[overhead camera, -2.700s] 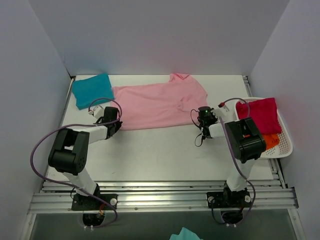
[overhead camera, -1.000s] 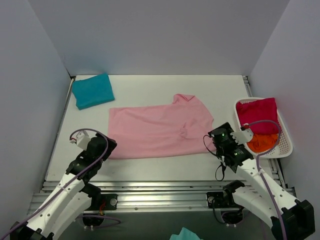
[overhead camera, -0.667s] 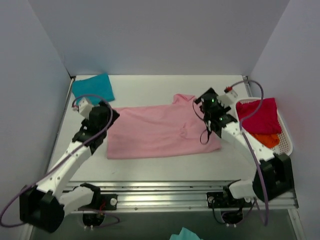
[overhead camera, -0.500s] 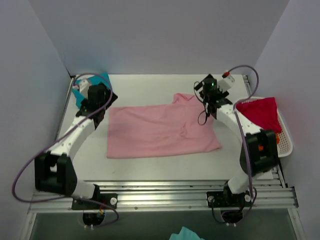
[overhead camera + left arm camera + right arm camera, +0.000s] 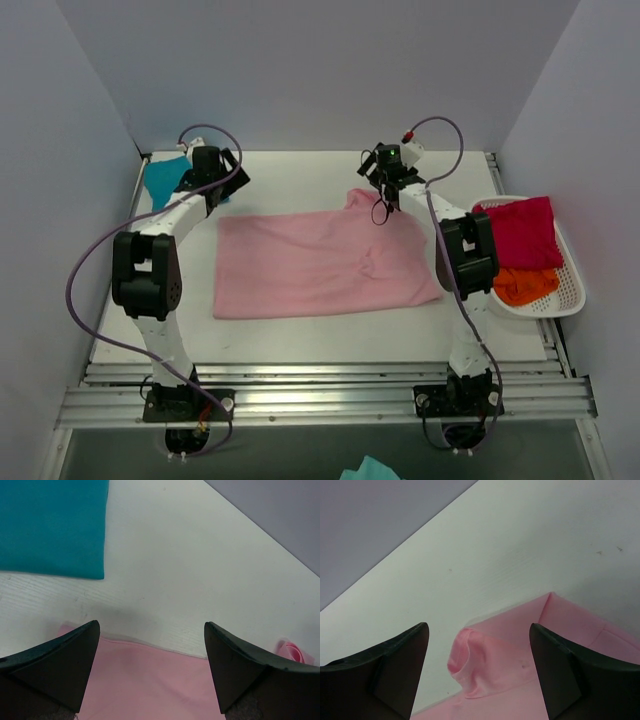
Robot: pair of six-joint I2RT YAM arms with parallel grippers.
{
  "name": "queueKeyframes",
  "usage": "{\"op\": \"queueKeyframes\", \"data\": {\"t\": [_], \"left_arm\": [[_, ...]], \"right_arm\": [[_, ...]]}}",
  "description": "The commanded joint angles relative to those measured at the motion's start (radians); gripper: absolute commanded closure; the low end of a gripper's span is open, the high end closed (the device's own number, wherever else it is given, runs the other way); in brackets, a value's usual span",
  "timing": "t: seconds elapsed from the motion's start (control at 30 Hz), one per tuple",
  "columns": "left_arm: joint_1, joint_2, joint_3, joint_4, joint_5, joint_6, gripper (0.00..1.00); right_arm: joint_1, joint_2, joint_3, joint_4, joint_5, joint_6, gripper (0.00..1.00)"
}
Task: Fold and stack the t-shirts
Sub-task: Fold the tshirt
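The large light pink t-shirt (image 5: pixel 320 262) lies spread flat across the middle of the table. My left gripper (image 5: pixel 222 192) hovers open over its far left corner (image 5: pixel 150 680), nothing between its fingers (image 5: pixel 151 630). A folded teal-blue t-shirt (image 5: pixel 160 178) lies just behind that corner (image 5: pixel 50 525), partly hidden by the left arm. Over the far right corner my right gripper (image 5: pixel 384 198) is open and empty (image 5: pixel 478 630), above a rolled pink hem (image 5: pixel 465 665). The magenta-red t-shirt (image 5: pixel 520 230) and the orange one (image 5: pixel 525 285) lie in the basket.
A white basket (image 5: pixel 572 296) stands at the table's right edge. Grey walls close in the back and both sides. A scrap of teal cloth (image 5: pixel 370 468) shows below the table's near rail.
Both arms have swung from the pink t-shirt's near corners out to its far corners. The shirt lies where it was a second ago. Both grippers have opened.
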Motion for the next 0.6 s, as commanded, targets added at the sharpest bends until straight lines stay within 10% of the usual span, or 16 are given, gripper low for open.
{"op": "queueKeyframes", "data": {"t": [0.0, 0.57], "left_arm": [[0.006, 0.010, 0.062, 0.060, 0.040, 0.031, 0.06], [0.025, 0.047, 0.045, 0.090, 0.088, 0.046, 0.05]], "right_arm": [[0.024, 0.004, 0.066, -0.010, -0.011, -0.014, 0.23], [0.015, 0.085, 0.000, 0.019, 0.020, 0.044, 0.24]]}}
